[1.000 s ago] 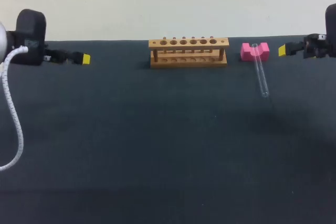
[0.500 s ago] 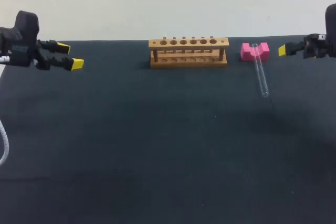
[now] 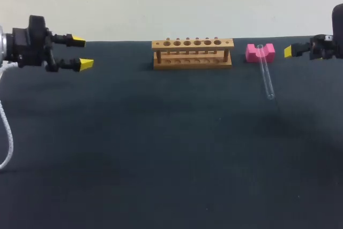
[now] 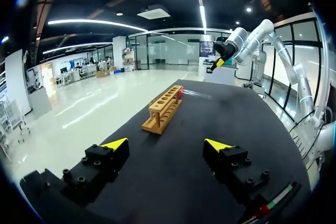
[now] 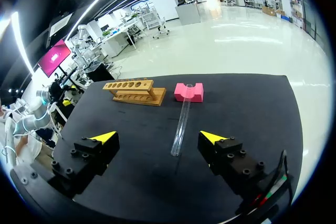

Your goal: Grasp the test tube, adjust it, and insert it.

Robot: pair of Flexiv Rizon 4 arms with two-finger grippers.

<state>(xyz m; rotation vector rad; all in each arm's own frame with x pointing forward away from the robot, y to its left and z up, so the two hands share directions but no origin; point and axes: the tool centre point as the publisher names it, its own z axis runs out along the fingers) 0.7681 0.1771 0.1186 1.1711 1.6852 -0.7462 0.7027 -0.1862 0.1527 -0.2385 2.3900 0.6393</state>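
Left gripper [image 3: 81, 52]: fingers spread wide, holding nothing, above the left edge of the table [image 3: 161, 148]. Right gripper [image 5: 158, 137]: fingers also apart and empty. The head view shows only 1 of its yellow tips; the right wrist view shows both. The test tube [image 3: 266, 76] lies ahead of it, with its far end resting in the pink block [image 3: 260, 52], just beside the wooden rack [image 3: 192, 53].

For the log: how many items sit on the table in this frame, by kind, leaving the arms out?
test tube: 1
wooden rack: 1
pink block: 1
Total: 3
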